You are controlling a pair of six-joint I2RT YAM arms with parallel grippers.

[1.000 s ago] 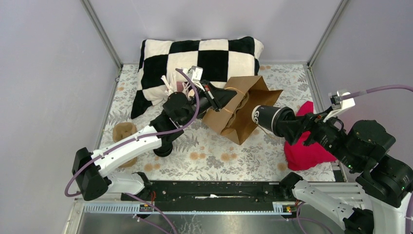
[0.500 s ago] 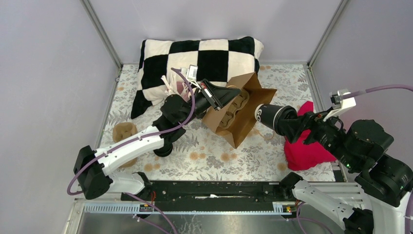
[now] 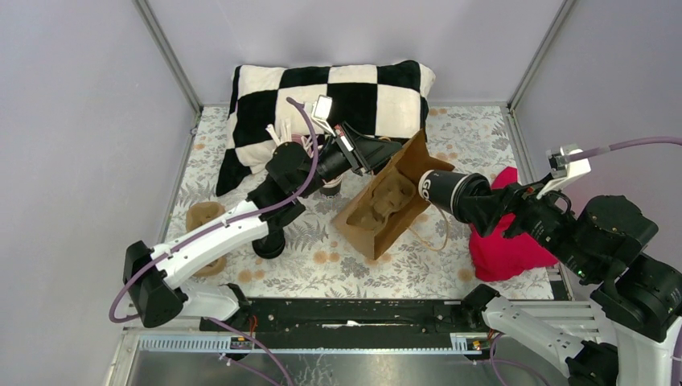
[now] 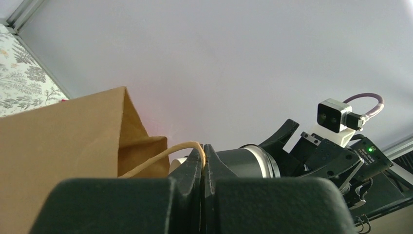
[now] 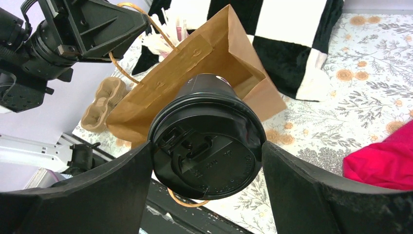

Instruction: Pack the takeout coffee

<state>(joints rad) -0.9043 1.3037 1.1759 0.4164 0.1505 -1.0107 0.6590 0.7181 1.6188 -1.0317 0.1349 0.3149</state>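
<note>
Right wrist view: coffee (image 5: 209, 126) is gripped by the right claw (image 5: 205, 151), lettering hidden; the bag handle (image 4: 158, 156) is pinched by the left claw (image 4: 203, 163).

The paper bag (image 3: 378, 211) lies at the middle of the top view, its mouth opening toward the right. The takeout coffee (image 3: 444, 190), clamped in the right pincer (image 3: 474, 201), hangs right at that mouth, leaving little room beside it. The left pincer (image 3: 384, 151), closed on the upper handle (image 4: 160, 156), crowds the mouth's upper edge. A pulp carrier (image 3: 392, 193) takes up part of the bag's inside. The checkered pillow (image 3: 338, 92) blocks the upper side and a red cloth (image 3: 503, 245) covers the right. The surface (image 3: 338, 261) toward the lower centre is bare, apart from a loose handle loop (image 3: 434, 233).
</note>
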